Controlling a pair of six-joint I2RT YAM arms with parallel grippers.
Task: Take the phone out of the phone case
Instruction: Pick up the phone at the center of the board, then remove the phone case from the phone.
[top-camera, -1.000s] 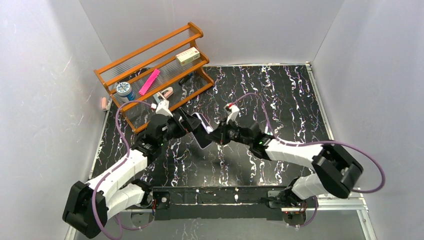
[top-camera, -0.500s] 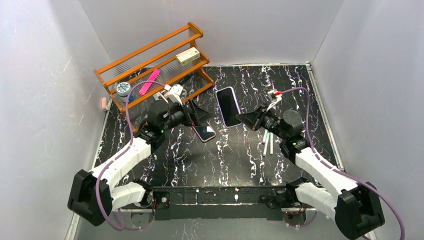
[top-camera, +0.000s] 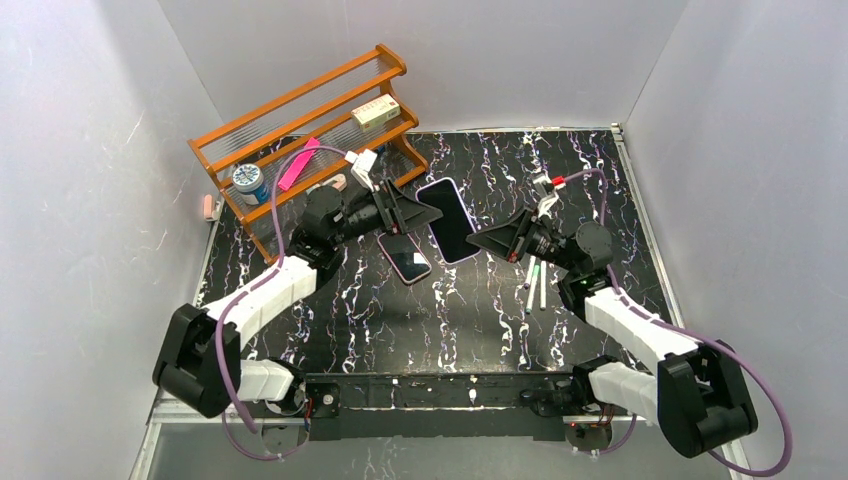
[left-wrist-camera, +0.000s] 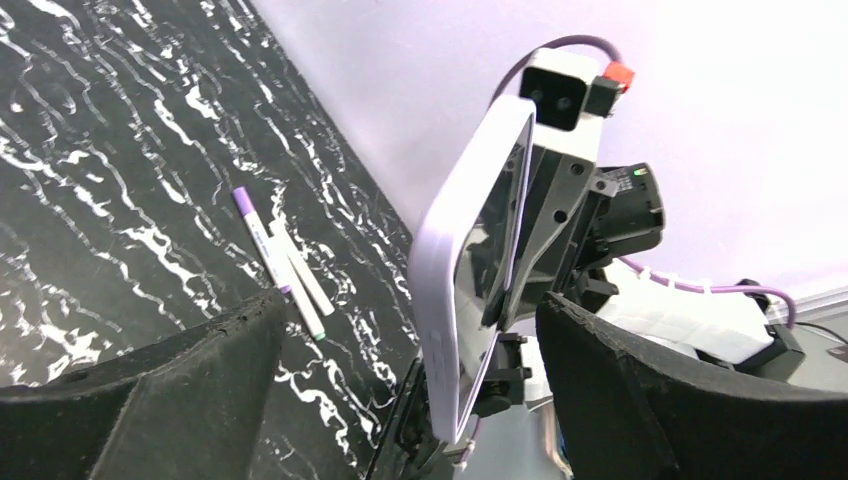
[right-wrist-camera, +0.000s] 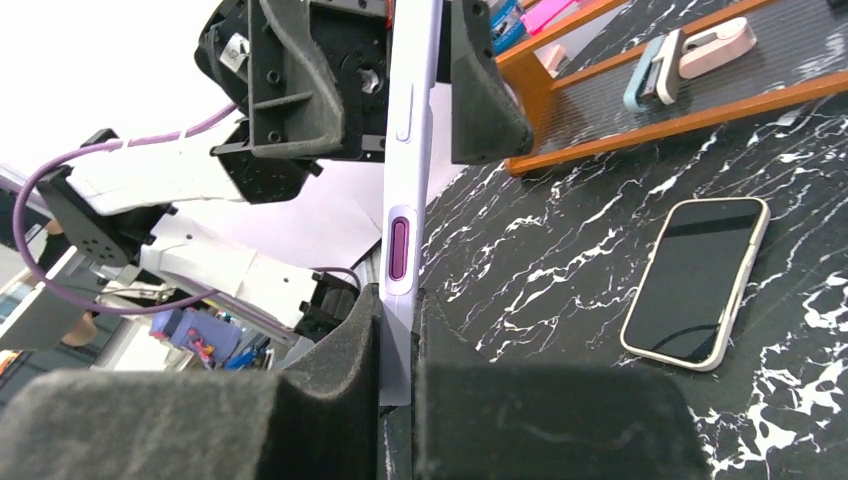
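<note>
**Satin plastic, glossy glass, veined tabletop**

The phone case (right-wrist-camera: 405, 150) looks like smooth lavender plastic with a soft satin finish. The phone (right-wrist-camera: 695, 280) lying in front of the rack (right-wrist-camera: 640, 130) has a glossy black glass face and a pale, polished rim. The rack looks like orange-stained wood with a light sheen. The table (top-camera: 480, 310) is black, white-veined and faintly shiny. The right gripper (right-wrist-camera: 400, 310) has pads (right-wrist-camera: 330, 400) of matt black, grainy foam.

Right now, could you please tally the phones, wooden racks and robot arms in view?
Phones: 2 (lavender-cased phone in the right pincer, second phone flat on the table)
Wooden racks: 1 (orange rack)
Robot arms: 2 (left arm, right arm)
Total: 5
</note>
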